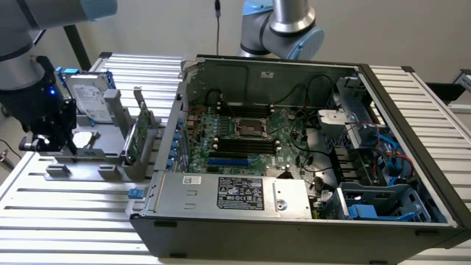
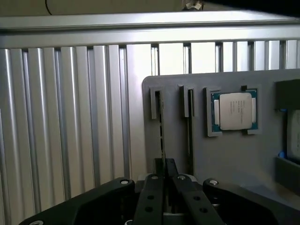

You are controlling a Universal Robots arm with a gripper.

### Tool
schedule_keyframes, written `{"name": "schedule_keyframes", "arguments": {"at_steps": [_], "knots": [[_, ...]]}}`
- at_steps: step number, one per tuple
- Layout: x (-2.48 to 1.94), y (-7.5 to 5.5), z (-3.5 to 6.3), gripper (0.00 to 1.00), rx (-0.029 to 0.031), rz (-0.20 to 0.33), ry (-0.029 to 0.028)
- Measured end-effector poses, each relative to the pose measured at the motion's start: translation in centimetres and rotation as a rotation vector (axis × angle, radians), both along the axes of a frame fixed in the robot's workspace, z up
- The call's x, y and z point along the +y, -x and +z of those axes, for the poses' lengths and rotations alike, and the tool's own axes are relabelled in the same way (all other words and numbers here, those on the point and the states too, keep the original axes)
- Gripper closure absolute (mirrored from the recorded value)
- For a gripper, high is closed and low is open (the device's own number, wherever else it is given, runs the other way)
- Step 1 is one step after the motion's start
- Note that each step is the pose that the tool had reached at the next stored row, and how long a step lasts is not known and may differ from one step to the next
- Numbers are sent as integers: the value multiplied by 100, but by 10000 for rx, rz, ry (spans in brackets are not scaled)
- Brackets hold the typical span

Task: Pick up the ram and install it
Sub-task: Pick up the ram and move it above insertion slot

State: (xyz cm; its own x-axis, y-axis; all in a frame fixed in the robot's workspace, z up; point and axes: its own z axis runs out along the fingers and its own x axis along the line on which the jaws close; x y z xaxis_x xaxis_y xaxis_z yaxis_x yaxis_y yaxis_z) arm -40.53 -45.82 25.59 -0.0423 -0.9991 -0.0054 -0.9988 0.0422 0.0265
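The slatted metal counter (image 1: 74, 215) carries an open computer case (image 1: 294, 234), with its power supply (image 1: 228, 193) at the near edge and the motherboard (image 1: 243, 132) farther in. At the exterior view's left, a grey fixture (image 1: 99, 154) rests on the counter. Over it, the black gripper (image 2: 164, 180) is clamped on the ram (image 2: 162, 136), a thin stick seen edge-on with its far end in a fixture slot. Just beside the ram is a second slot (image 2: 189, 117), then a processor (image 2: 233, 110) lying flat in its recess. Farther along the fixture stand an expansion card (image 1: 143, 130) and a hard drive (image 1: 88, 95).
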Motion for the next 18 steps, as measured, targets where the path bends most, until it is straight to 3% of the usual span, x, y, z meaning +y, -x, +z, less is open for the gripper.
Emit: {"name": "schedule_keyframes", "arguments": {"at_steps": [9, 18], "knots": [[0, -49, 409, 86, 2, 0, 1], [6, -340, 811, 86, 29, 4, -1]]}}
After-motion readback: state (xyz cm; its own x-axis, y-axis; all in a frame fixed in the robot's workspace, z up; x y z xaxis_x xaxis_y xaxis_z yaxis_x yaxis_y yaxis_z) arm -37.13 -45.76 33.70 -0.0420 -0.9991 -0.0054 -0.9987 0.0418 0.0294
